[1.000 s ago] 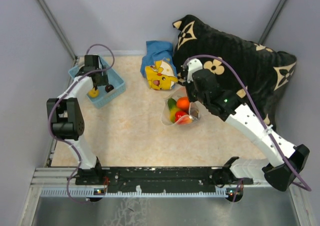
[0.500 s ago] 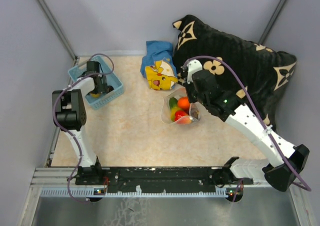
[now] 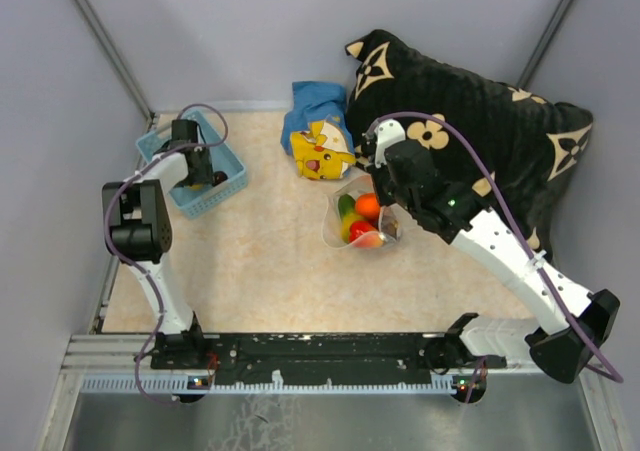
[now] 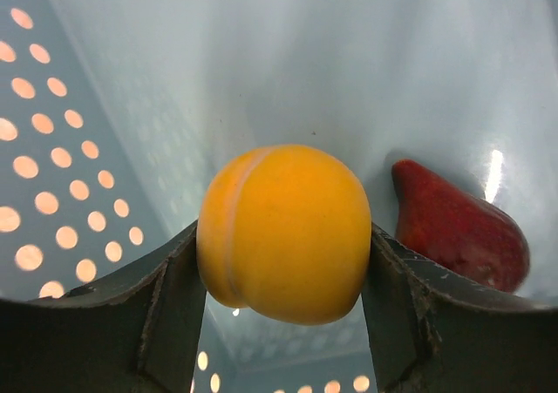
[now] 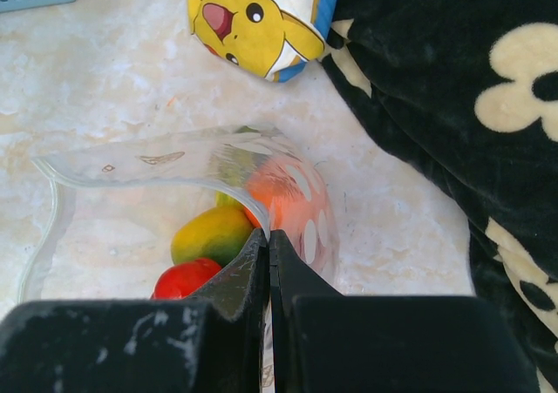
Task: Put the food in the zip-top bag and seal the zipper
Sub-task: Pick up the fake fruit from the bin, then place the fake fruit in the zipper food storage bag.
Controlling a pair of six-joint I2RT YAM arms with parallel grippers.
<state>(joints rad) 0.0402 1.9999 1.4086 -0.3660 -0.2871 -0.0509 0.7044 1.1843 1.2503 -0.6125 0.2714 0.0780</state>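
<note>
Left hand (image 4: 281,267) dropped into blue basket (image 3: 229,193), narrowed onto yellow-orange toy fruit (image 4: 283,227), fingers touching both sides; red fruit (image 4: 458,232) beside. Right hand (image 5: 268,247) stayed clenched on zip-top bag (image 5: 131,162) rim, mouth open on tabletop (image 3: 260,281), fruits (image 5: 212,233) inside. Lift-out likely next.

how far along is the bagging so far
Done: several fruits sit in the zip-top bag, its edge pinched by the right claw. In hand: the left claw grips a yellow-orange fruit in the blue basket. Left: bag it and the red fruit beside it, then seal the open zipper.
</note>
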